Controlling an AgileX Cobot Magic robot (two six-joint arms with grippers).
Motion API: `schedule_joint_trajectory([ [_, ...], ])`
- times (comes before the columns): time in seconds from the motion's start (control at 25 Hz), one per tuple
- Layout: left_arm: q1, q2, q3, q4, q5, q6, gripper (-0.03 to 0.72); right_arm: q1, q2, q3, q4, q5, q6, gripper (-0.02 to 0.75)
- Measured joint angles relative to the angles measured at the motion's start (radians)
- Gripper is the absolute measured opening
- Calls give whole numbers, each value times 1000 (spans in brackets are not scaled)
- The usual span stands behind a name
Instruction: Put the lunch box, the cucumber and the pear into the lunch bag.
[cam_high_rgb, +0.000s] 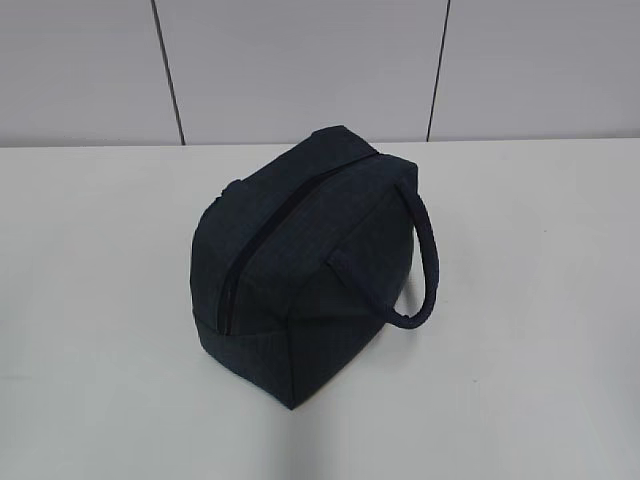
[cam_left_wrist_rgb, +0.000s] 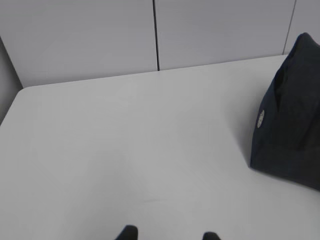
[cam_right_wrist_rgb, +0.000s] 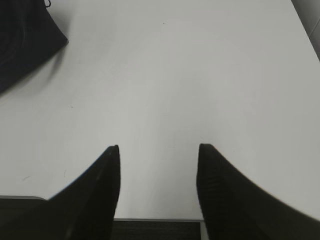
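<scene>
The dark navy lunch bag (cam_high_rgb: 300, 265) stands in the middle of the white table, its zipper (cam_high_rgb: 240, 265) drawn shut along the top and its strap handle (cam_high_rgb: 425, 255) looping out to the right. Its end wall shows at the right edge of the left wrist view (cam_left_wrist_rgb: 292, 115), and a corner of it at the top left of the right wrist view (cam_right_wrist_rgb: 25, 35). My left gripper (cam_left_wrist_rgb: 169, 235) is open over bare table, only its fingertips showing. My right gripper (cam_right_wrist_rgb: 158, 150) is open above the table's near edge, holding nothing. The lunch box, cucumber and pear are out of view.
The white table (cam_high_rgb: 520, 380) spreads around the bag on all sides. A grey panelled wall (cam_high_rgb: 300, 60) rises behind its far edge. In the exterior view neither arm shows.
</scene>
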Motion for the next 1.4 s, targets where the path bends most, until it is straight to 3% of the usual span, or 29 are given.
schedule_joint_trajectory([
  [0.24, 57, 0, 0, -1, 0, 0, 242, 0, 0, 0, 0, 0, 0, 391],
  [1.4, 59, 0, 0, -1, 0, 0, 242, 0, 0, 0, 0, 0, 1, 391],
])
